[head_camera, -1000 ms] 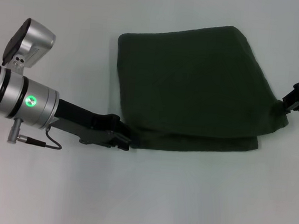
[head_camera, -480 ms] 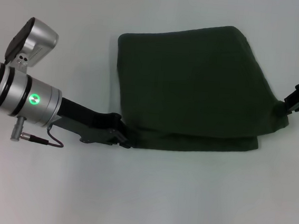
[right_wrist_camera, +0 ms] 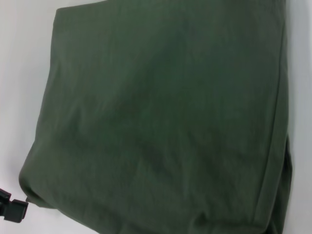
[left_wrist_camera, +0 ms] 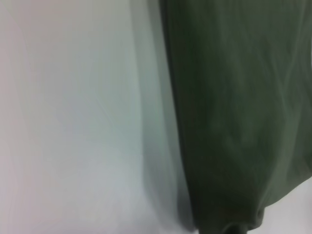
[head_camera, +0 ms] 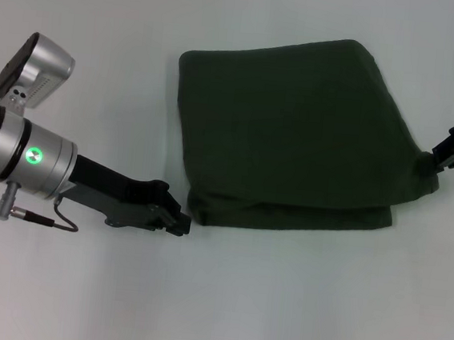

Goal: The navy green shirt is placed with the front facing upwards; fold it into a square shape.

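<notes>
On table: navy green shirt folded, roughly square.

Navy green shirt lies folded into a rough square on the white surface, plain dark olive side up, no print or label visible. Layers stacked: a lower layer sticks out as a strip along the near edge. Far-left corner fairly crisp, far-right corner rounded. Right near corner bunched and pulled out to a point. Fabric mostly flat with soft, shallow wrinkles.
</notes>
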Motion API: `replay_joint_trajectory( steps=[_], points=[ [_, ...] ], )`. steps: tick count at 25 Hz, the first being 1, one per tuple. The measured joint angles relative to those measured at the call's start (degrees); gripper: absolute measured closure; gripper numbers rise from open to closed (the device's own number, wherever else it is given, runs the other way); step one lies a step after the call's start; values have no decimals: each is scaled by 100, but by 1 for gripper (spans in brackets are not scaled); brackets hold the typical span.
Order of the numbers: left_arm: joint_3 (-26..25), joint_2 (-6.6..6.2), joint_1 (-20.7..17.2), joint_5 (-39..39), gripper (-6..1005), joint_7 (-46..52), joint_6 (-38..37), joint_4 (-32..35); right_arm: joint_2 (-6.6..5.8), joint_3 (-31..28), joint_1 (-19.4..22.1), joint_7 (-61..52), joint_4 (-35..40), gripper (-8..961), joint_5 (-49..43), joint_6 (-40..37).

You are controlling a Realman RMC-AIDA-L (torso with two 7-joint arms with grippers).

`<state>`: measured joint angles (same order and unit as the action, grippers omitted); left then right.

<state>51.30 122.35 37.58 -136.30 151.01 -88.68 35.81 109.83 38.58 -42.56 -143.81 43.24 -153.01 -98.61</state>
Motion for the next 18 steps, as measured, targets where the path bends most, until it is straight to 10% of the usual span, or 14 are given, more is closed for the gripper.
replay_joint_trajectory(
  steps=[12, 18],
  points=[
    [-960, -45, -85, 82, 893, -532, -267, 44, -8, 0, 14, 17, 0, 929, 74, 14],
    [-874, -7, -95, 44, 631, -475, -159, 13, -41, 0, 6, 18, 0, 929, 139, 8]
  ],
)
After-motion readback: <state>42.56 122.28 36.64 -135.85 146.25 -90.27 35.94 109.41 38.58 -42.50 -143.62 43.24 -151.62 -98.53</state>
